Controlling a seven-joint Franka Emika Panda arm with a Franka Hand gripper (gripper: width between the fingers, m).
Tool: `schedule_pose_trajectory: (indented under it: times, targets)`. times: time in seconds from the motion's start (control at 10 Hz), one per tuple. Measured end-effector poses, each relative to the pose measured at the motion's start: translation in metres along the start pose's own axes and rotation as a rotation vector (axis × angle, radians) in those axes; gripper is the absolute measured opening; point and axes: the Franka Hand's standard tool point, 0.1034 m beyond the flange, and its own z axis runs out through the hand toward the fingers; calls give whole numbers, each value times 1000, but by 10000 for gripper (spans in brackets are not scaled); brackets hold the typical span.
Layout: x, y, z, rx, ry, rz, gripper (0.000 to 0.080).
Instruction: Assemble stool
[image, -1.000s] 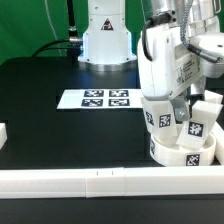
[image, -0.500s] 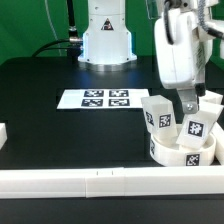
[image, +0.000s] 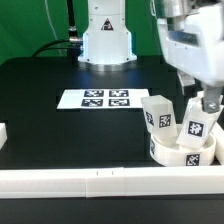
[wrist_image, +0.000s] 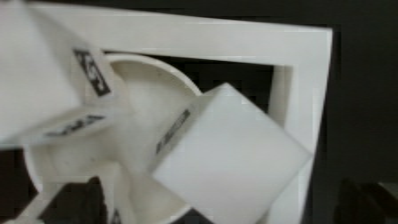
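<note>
Exterior view: tool (image: 208, 101) shifted right since earlier — over seat (image: 182, 150), legs (image: 158, 112) upright — grip state unclear.

On the black worktop (image: 60, 75), a round white plastic seat disc (image: 180, 153) lies at the exterior view's right, just behind the long white border rail (image: 100, 180), with tagged white block legs standing up from it: one (image: 158, 112) toward the exterior view's left, one (image: 196, 123) toward the right. The white robot arm's tool (image: 209, 104) hangs over the disc's right side, its fingertips too blurred to judge. The flat white marker board (image: 95, 98) lies near the worktop's middle.
</note>
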Motion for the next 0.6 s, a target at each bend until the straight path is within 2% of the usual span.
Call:
schedule_pose_trajectory:
  times: [0.4,0.5,0.6]
  targets:
    - [2,1,0,-9,12,-296,648]
    - [-2,1,1,-36,36,-468,648]
    - [-8,-1,0,-52,49,-618,648]
